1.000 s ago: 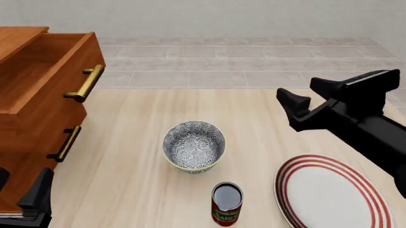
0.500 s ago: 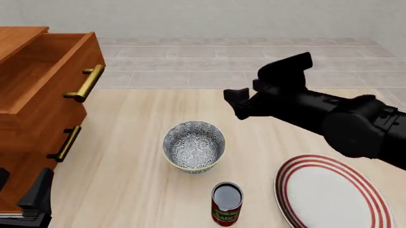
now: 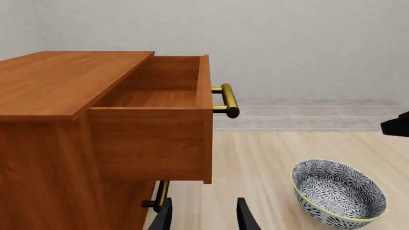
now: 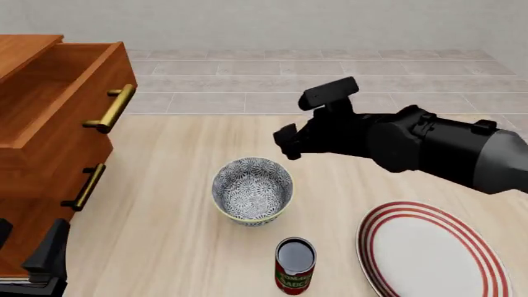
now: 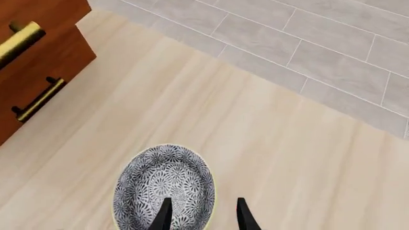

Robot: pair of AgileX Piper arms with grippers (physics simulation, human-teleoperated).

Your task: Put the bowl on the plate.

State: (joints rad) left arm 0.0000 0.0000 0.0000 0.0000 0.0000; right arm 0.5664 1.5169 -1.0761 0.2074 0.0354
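Reaching for the bowl was the step in hand, and nothing had yet been grasped.

At the far left of the worktop (image 4: pixel 173 247) stood the wooden dresser (image 4: pixel 49 124), its top drawer (image 3: pixel 153 120) pulled out, brass handles facing right. The left gripper (image 3: pixel 203 215) sat low by the dresser's near corner; its fingers (image 3: pixel 246 218) stood apart and held nothing.

Near the middle of the worktop the bowl (image 4: pixel 252 189) rested upright and empty. Just near of it, a little to the right, stood the small red-labelled can (image 4: pixel 295 265), close to the bowl but apart from it. Above and slightly to the right of the bowl hung the right gripper (image 4: pixel 301 124), fingers spread and empty; in its wrist view the fingers (image 5: pixel 244 215) pointed down over the bowl's rim, though how high above it they were could not be judged well. The plate (image 4: pixel 429 253) lay at the near right, well apart from the bowl and bare.

The next move probably called for lowering the right gripper so one finger went inside the rim and one outside, closing, then lifting clear of the can before carrying right to the plate.

Compared with half a second earlier, the right arm had swung further left and lower toward the bowl; bowl, can, plate and left gripper had not moved.
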